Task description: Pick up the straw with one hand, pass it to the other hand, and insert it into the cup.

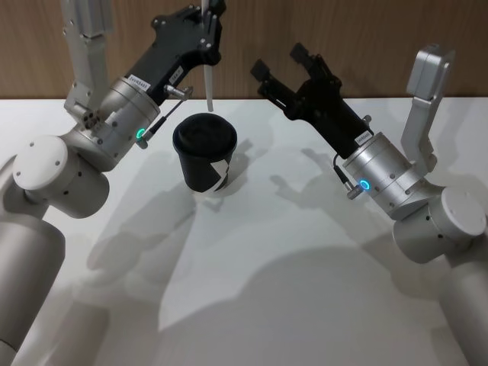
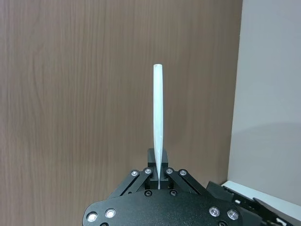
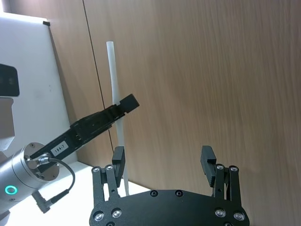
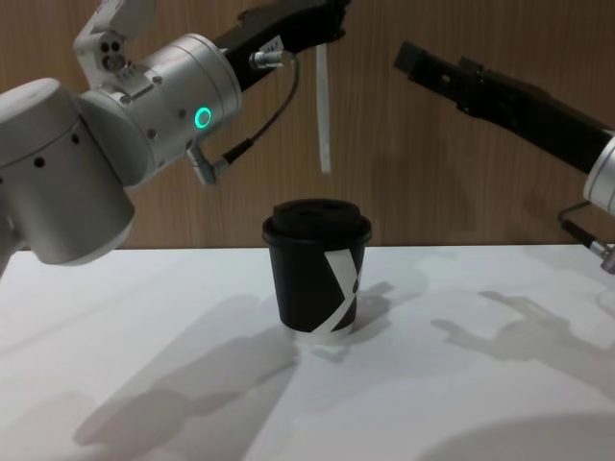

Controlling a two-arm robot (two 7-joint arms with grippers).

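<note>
The straw (image 4: 324,106) hangs upright in the air, its lower end above the lid of the cup (image 4: 317,279) and clear of it. The left claw (image 1: 207,17) is pinched tight on the straw's upper part. The cup stands upright on the white counter (image 1: 305,290). The right claw (image 1: 280,62) hovers near the straw on the right, spread wide and holding nothing.

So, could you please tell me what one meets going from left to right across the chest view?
Left pincer holding the straw → black lidded cup on the table → open right pincer, reaching in from the right.
</note>
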